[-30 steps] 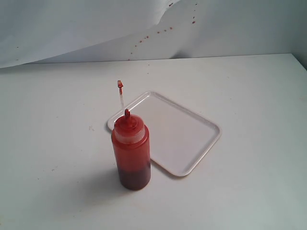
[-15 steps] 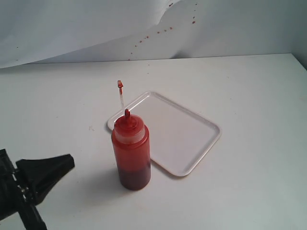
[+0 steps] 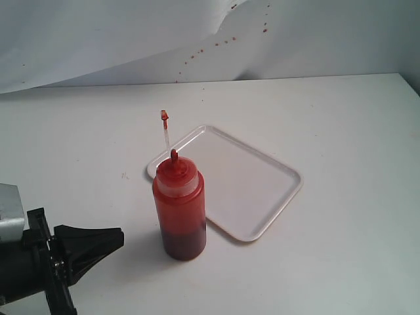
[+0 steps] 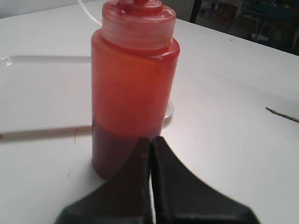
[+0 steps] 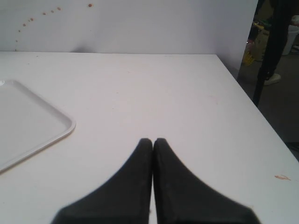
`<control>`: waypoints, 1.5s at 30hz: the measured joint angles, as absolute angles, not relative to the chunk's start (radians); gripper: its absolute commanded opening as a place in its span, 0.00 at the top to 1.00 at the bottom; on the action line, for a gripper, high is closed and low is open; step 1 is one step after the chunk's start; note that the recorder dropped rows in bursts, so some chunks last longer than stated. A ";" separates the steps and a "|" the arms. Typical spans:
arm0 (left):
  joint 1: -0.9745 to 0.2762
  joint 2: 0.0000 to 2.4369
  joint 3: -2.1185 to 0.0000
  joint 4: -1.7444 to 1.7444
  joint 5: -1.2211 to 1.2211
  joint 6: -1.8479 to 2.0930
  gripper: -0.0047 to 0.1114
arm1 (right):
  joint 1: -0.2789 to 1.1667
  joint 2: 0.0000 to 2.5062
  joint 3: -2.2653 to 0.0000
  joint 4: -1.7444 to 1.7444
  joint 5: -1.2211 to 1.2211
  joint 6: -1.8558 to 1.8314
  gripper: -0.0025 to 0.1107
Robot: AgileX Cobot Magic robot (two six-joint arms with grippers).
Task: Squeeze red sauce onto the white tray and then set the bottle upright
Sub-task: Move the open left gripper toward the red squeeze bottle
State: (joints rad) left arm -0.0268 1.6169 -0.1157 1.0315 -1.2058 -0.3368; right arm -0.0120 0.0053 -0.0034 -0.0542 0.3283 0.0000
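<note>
Black plastic marks my left gripper (image 3: 121, 237), low at the near left of the exterior view, its two fingers pressed tip to tip and gripping nothing. It points rightward at the bottle (image 3: 180, 209), near it but apart; the left wrist view puts the joined tips level with its lower body. I judge this an approach pose: the fingers will need to part before they can go around the cylinder.

Centre: the bottle stands upright on the white table (image 3: 341, 125), just beside the near left edge of the white tray (image 3: 252, 180); whether its base touches the rim I cannot tell. The red sauce (image 3: 184, 241) fills only the lower part as a darker band, so the bottle would have to be tipped well over for the fill to reach the nozzle (image 3: 174, 155). The tethered tip cap (image 3: 164, 115) stands off on its thin strap above and behind the nozzle, leaving it uncapped.

Right of centre: the tray lies flat, set at an angle to the table edge, its surface showing no drops; I judge the squeeze not yet done.

Right arm: my right gripper (image 5: 153, 141) appears only in its own wrist view, fingers closed together on nothing, held above the table with a tray corner off to one side, presumably parked so the left arm has room.
</note>
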 measured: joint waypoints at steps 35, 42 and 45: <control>-0.027 1.618 -0.141 0.985 -1.167 -0.177 0.06 | -0.012 0.005 -0.003 -0.054 0.328 0.000 0.98; -0.027 1.716 -0.263 1.062 -1.122 -0.157 0.06 | -0.012 0.005 -0.003 -0.054 0.328 0.000 0.98; -0.027 1.800 -0.318 1.110 -1.141 -0.157 0.06 | -0.012 0.005 -0.003 -0.054 0.328 0.000 0.98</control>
